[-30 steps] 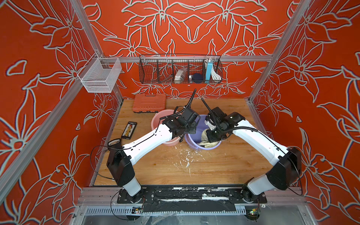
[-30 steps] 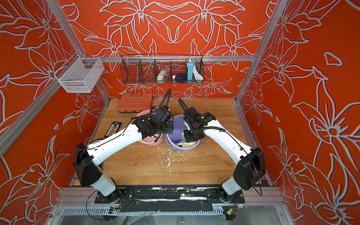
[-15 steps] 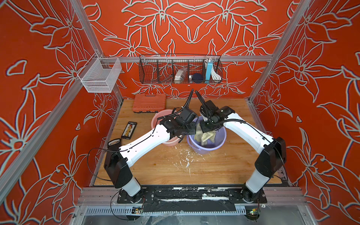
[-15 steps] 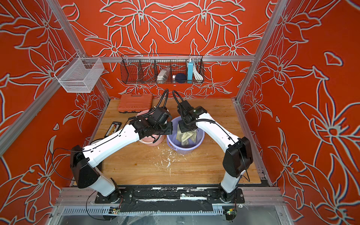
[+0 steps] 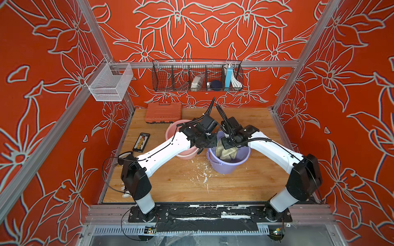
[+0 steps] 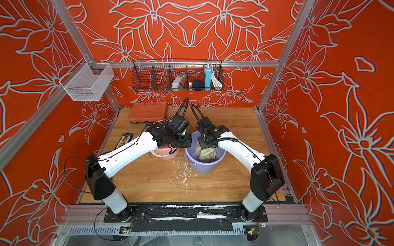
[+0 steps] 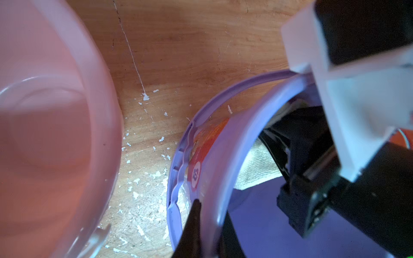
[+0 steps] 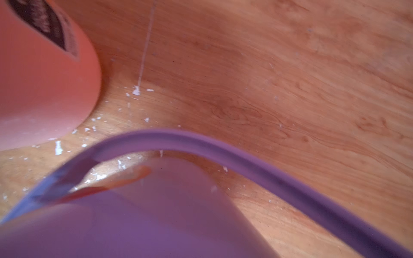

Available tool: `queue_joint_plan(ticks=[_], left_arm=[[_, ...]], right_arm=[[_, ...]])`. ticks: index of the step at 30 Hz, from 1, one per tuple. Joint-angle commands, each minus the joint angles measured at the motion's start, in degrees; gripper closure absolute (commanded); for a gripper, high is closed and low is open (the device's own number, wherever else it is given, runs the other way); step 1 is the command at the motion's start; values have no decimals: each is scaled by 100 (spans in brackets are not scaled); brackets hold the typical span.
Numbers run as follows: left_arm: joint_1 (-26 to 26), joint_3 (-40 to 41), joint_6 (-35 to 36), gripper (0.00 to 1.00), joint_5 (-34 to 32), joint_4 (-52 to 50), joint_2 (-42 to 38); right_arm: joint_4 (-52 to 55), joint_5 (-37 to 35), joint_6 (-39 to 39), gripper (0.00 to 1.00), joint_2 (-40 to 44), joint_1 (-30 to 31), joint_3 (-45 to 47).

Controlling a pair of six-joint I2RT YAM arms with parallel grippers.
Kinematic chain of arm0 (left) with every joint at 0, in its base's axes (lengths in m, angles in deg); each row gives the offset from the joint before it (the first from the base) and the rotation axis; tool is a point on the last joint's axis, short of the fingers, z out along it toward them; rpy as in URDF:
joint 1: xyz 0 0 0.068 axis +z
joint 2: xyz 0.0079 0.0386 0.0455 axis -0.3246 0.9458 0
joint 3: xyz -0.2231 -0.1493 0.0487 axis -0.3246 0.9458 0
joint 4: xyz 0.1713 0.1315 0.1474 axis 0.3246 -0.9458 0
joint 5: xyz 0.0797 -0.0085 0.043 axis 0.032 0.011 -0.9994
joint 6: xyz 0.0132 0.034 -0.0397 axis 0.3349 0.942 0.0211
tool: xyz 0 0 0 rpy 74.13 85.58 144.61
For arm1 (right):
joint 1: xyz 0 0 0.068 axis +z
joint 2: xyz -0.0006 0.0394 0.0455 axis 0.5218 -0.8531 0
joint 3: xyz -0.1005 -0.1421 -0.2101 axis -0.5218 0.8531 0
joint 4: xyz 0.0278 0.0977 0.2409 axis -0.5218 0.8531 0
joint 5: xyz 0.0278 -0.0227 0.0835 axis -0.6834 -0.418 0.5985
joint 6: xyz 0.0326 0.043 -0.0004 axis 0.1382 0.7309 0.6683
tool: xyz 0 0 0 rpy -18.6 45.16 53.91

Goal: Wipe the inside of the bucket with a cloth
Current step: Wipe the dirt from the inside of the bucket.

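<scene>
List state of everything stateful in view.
purple bucket: mouth up, cloth inside, rim clamped.
cloth: bunched, hanging inside purple bucket.
pink bucket: mouth up, looks empty.
tool case: closed.
left gripper: shut on purple bucket's rim.
right gripper: shut on cloth.

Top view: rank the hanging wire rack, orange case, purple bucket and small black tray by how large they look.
1. wire rack; it hangs higher, likely nearer the camera, so its true size is unsure
2. purple bucket, partly covered by the arms
3. orange case
4. black tray
</scene>
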Motion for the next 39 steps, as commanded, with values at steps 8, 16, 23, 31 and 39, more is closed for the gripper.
queue_joint_plan(ticks=[8, 16, 23, 31, 39], left_arm=[[251, -150, -52, 100, -172, 110, 74], [248, -129, 41, 100, 66, 137, 116], [249, -59, 146, 100, 67, 111, 88], [247, -15, -5, 100, 410, 370, 166], [247, 427, -173, 100, 900, 626, -45]], right_arm=[[-75, 436, -668, 100, 497, -34, 559], [200, 390, -688, 100, -311, -30, -102], [717, 407, -682, 100, -904, -6, -970], [570, 223, -628, 100, -1148, 20, -806], [629, -1266, -225, 100, -1673, 24, -1036]])
